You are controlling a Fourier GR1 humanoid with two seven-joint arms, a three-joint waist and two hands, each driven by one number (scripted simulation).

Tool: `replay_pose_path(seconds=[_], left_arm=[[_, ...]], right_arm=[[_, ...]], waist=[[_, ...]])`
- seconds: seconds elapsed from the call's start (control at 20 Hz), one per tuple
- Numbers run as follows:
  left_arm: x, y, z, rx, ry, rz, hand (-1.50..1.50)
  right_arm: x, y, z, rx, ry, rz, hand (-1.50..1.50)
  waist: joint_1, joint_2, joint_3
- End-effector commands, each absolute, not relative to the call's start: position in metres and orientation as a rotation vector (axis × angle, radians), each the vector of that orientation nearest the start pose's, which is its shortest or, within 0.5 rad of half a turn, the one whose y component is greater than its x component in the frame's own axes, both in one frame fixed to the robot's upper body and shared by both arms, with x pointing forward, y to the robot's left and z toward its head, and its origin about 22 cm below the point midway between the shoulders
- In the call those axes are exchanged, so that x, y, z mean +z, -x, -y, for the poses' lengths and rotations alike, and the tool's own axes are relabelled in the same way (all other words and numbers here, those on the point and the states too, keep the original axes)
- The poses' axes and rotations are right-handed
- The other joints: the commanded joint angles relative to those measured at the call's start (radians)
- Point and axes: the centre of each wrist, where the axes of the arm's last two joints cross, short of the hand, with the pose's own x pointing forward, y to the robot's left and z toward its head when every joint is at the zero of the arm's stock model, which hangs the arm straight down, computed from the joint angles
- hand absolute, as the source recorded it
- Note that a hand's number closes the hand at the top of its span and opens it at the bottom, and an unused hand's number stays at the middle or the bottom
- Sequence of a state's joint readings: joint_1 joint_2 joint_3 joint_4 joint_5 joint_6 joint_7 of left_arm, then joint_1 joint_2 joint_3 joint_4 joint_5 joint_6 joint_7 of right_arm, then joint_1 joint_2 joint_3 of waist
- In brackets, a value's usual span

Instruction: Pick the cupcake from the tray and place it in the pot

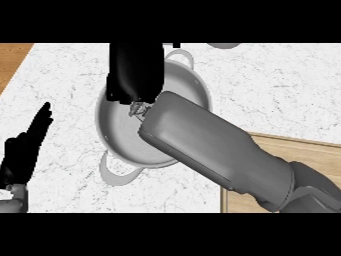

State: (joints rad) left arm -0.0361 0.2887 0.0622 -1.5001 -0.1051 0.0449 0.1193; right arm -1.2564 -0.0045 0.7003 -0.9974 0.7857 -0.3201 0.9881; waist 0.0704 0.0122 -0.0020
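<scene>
Head view, inspected from the near edge outward: the left hand (25, 150) stands at the lower left over the white marble counter (291, 95), fingers straight and together, pointing up, holding nothing and at rest. Near right lies one wooden tray (328, 165), of which only a bare corner shows; nothing is seen on that part. From the same corner the right forearm (217, 150) crosses diagonally above the tray edge and over one steel pot (191, 82), which has two loop handles, one toward the viewer and one at the far rim. The right hand (134, 75) hangs over the pot's far-left interior, fingers curled downward. The cupcake cannot be seen; whether it touches the pot's floor cannot be told. As to handling, a cupcake is judged light, soft and easily crushed, with a topping that smears; hold is best taken round the wrapper's sides, low, never on top. Release should be low and level so that it lands upright. Count: one pot, one tray, two hands. At the far edge, part of one grey round object (225, 45) is cut off and cannot be identified.
</scene>
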Motion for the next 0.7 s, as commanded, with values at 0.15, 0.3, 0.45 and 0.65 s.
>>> replay_pose_path(seconds=[0.15,0.3,0.45,0.65], left_arm=[[0.015,-0.256,-0.301,-0.209,-0.367,1.412,0.00],[0.037,-0.272,-0.310,-0.199,-0.369,1.435,0.00],[0.024,-0.252,-0.318,-0.242,-0.374,1.435,0.00],[0.019,-0.255,-0.299,-0.243,-0.347,1.450,0.00]], right_arm=[[0.156,-0.382,-0.036,0.846,1.169,1.594,1.50],[0.149,-0.383,-0.032,0.778,1.045,1.600,1.50],[0.158,-0.405,-0.018,0.706,1.010,1.541,-1.50],[0.145,-0.405,-0.012,0.676,0.881,1.563,-1.50]], waist=[[0.011,0.010,-0.001],[0.017,0.013,0.000],[0.043,0.019,0.000],[0.056,0.021,0.001]])
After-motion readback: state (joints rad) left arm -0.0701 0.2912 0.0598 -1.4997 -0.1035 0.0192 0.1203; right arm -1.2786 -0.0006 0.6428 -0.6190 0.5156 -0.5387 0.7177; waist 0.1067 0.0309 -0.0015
